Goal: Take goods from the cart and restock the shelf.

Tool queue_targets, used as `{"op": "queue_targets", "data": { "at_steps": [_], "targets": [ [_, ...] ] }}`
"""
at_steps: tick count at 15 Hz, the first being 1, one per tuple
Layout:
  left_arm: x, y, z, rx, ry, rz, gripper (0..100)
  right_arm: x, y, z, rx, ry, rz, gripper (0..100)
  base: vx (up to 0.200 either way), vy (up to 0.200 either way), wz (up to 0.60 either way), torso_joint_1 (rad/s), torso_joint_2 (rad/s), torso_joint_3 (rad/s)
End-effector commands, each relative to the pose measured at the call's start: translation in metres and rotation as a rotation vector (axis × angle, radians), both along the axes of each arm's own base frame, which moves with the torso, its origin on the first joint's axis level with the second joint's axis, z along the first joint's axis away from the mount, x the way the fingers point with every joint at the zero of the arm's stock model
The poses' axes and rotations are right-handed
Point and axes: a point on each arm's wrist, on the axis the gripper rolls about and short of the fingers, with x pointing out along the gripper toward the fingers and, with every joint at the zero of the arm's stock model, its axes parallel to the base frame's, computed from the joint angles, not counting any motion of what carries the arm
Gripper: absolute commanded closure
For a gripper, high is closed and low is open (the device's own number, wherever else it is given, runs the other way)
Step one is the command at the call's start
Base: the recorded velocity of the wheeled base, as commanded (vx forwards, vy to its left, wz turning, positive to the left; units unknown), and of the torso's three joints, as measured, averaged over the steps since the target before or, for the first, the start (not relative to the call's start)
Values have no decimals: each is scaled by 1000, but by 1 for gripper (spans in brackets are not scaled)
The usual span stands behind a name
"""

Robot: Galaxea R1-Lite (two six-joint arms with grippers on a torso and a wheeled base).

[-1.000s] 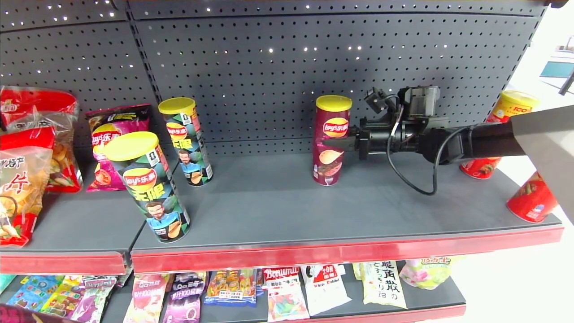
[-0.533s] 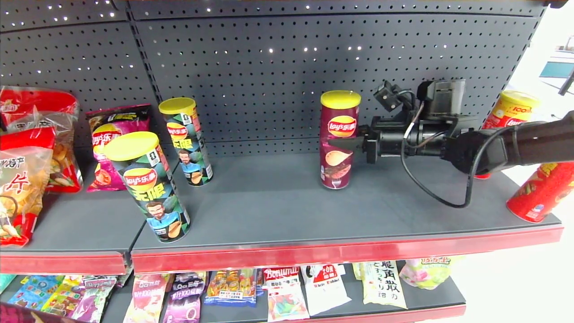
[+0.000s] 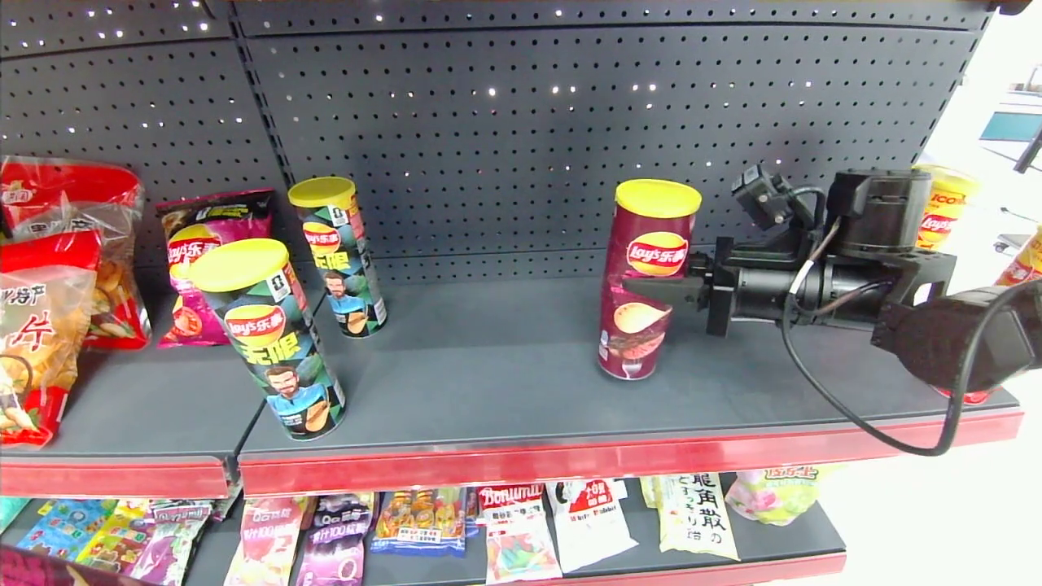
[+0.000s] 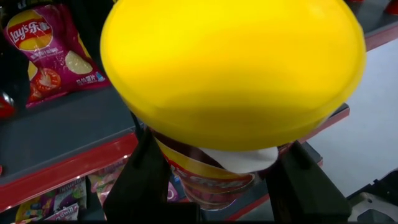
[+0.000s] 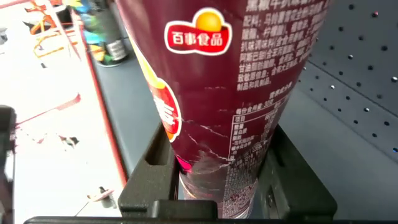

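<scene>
Grey shelf deck (image 3: 488,382), two dark cans (image 3: 269,338) well left of my R gripper (image 3: 655,286), clamped on maroon can (image 3: 635,342) w/ yellow lid, L gripper (image 4: 217,186) gripping 2nd can (image 4: 230,68).

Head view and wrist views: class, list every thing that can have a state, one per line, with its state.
maroon can: lid on, held
right gripper: shut on maroon can
red can: lid on, held
left gripper: shut on red can
dark cans: upright, lids on, on shelf
</scene>
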Motion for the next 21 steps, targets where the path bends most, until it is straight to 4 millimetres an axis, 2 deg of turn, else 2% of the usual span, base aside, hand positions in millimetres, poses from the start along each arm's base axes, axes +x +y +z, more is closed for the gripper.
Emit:
{"op": "queue_targets", "data": {
  "at_steps": [1,7,11,21],
  "targets": [
    [2,0,0,2,10,-1,100,-13,-4,6,4,-11,12,100,0,0,0,0,0,0],
    [1,0,0,2,7,-1,100,-22,-5,-12,-6,-6,50,100,0,0,0,0,0,0],
    [0,0,0,1,1,-1,100,-19,0,-21,-35,-27,68,100,0,0,0,0,0,0],
    [0,0,-1,3,2,-1,100,-20,8,-32,-50,-3,98,100,0,0,0,0,0,0]
  ]
}}
